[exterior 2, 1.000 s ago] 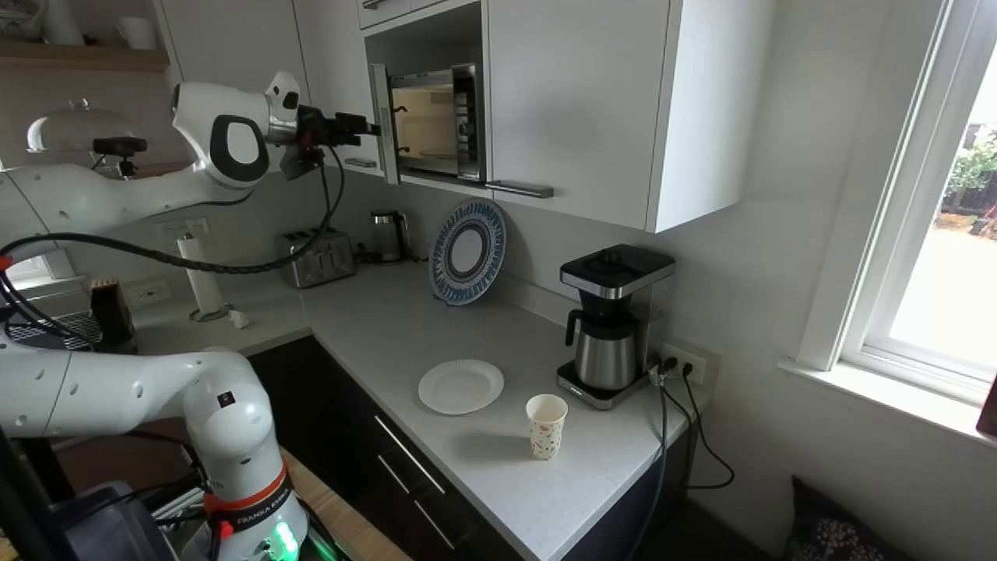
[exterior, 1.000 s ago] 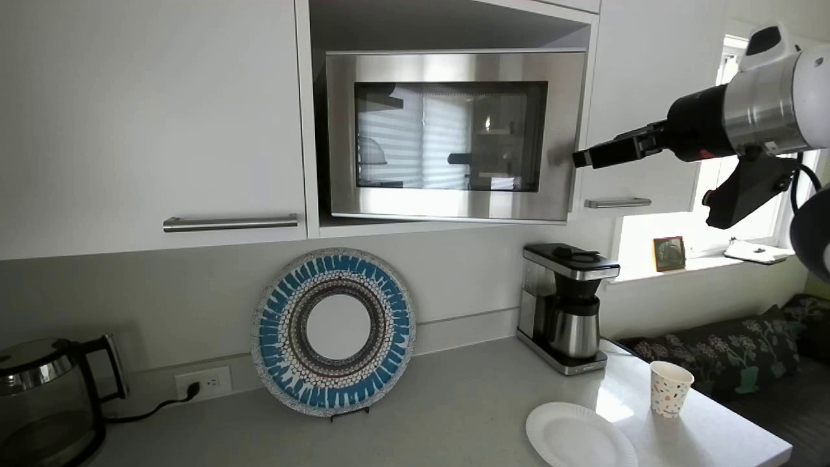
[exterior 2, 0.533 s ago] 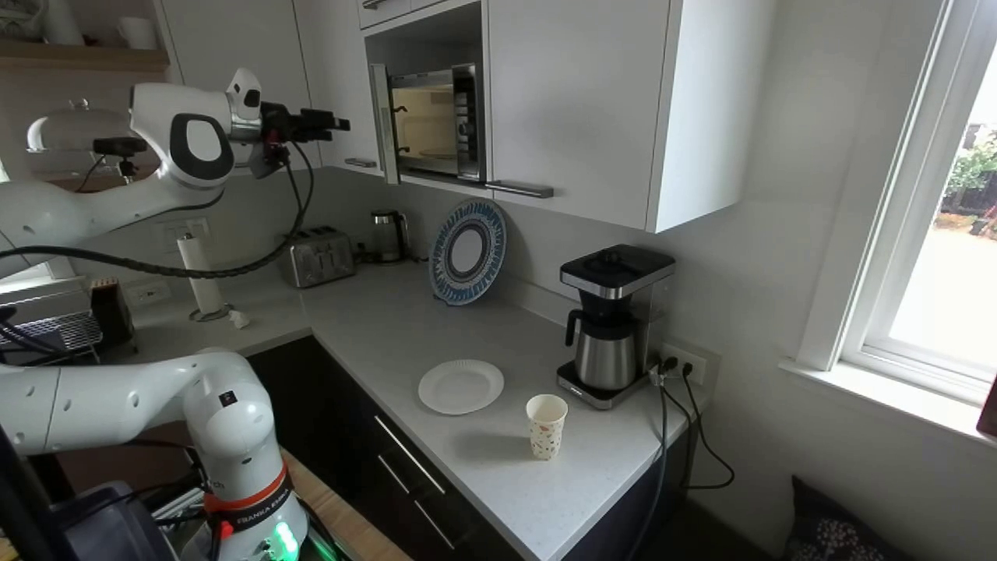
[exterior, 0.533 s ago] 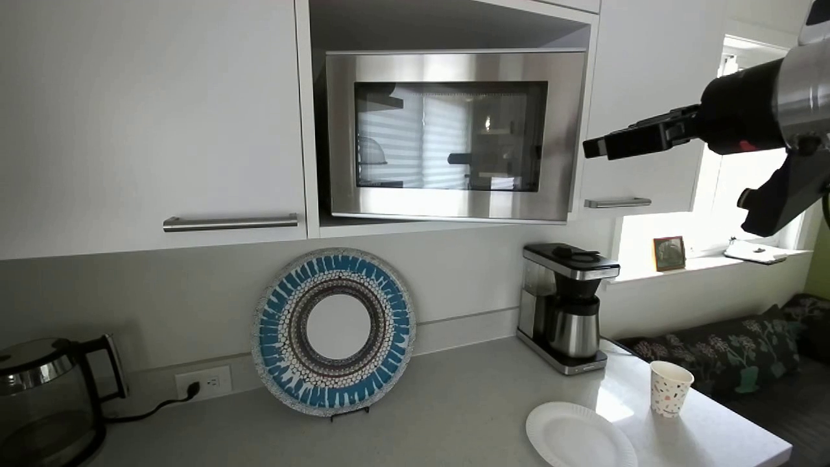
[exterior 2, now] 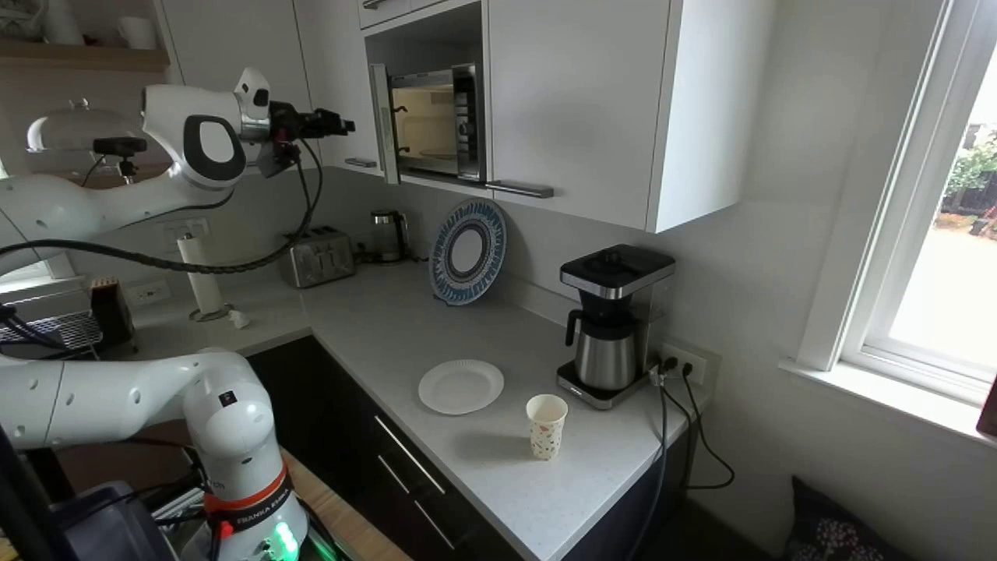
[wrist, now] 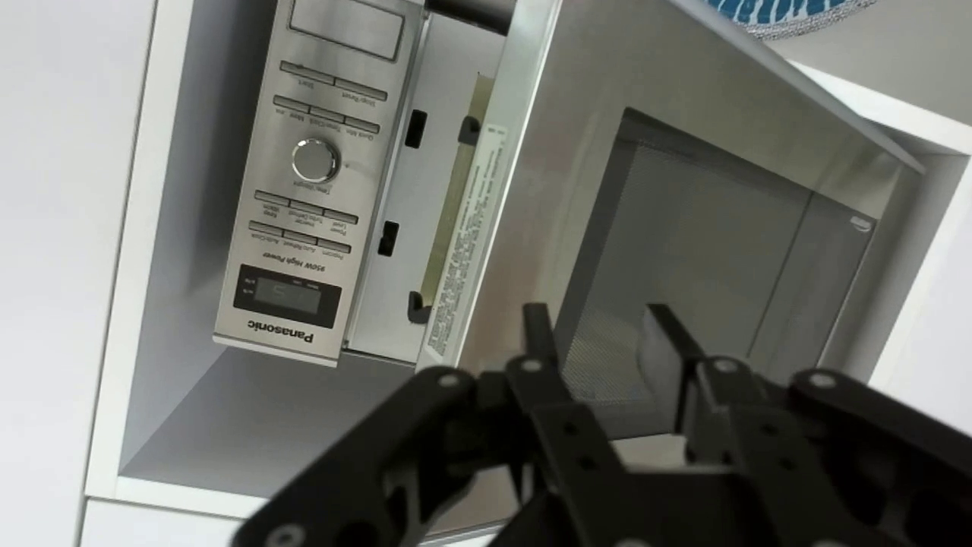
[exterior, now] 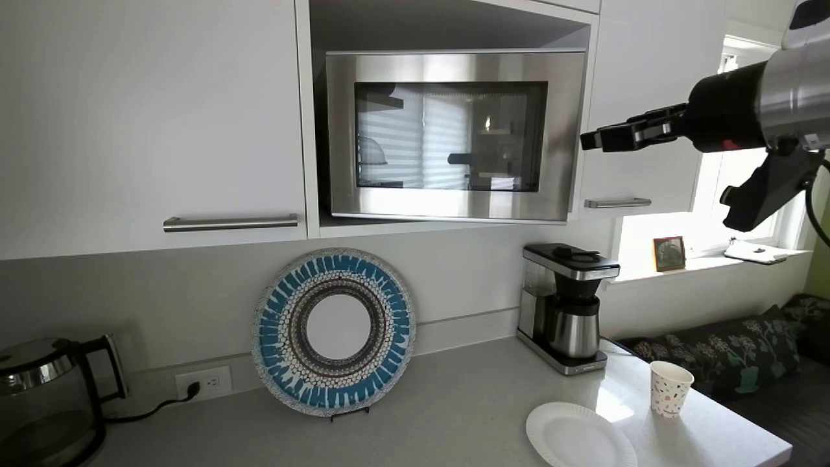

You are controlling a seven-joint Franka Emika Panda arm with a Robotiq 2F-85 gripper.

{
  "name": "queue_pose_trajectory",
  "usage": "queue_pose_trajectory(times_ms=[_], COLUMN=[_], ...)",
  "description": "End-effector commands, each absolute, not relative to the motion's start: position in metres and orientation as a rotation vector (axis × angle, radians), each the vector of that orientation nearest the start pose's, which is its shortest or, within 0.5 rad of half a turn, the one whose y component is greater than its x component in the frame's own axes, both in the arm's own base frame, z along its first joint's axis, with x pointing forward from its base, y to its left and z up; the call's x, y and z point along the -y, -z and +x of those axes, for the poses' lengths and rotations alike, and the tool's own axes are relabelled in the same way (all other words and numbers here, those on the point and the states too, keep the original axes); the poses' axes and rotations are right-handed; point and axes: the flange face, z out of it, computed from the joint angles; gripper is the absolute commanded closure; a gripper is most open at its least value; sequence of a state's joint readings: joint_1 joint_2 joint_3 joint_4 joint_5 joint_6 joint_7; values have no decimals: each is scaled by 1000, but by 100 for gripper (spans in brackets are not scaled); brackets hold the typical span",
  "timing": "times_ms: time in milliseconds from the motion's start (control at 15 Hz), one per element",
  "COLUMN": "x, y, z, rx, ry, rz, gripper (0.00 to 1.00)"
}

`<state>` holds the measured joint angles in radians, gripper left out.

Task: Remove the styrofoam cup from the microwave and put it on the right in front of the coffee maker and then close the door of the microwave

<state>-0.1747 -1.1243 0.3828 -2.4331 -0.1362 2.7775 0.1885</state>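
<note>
- Wrist view: button panel (wrist: 307, 175) and exposed front frame of the microwave (wrist: 410, 190), with the door (wrist: 699, 243) swung partly outward from it.
- Just changed: gripper (wrist: 602, 315) drawn back from the free edge of the microwave's door, then brought slightly nearer again; over that spell, no shift in the door.
- Fingers (wrist: 538, 334) parted, nothing between; poised in front of the microwave, just apart from its door.
- Styrofoam cup (exterior: 671, 389) already out: upright on the counter (exterior 2: 537, 499), below and to the right of the microwave in both exterior views.
- Meaning, by judgement: removal and placing in front of the coffee maker (exterior 2: 611, 327) apparently done, closing not yet.
- Likely next: a steady push on the free edge toward the microwave, fingertips together for firmer contact.
- Worth watching: a slip past the edge into the gap, or a shove too light to latch.
</note>
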Motion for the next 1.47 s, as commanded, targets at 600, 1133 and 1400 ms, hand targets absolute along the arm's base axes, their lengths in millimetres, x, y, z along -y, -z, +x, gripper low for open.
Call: queue_pose_trajectory(times_ms=[600,1133,1400], x=[-146,-130,-121], y=[-771,-782,-788], z=[324,372,395], rx=[474,479,443], ry=[2270,2340,2379], rz=[-2468,-2449,-2432], gripper=[100,100,100])
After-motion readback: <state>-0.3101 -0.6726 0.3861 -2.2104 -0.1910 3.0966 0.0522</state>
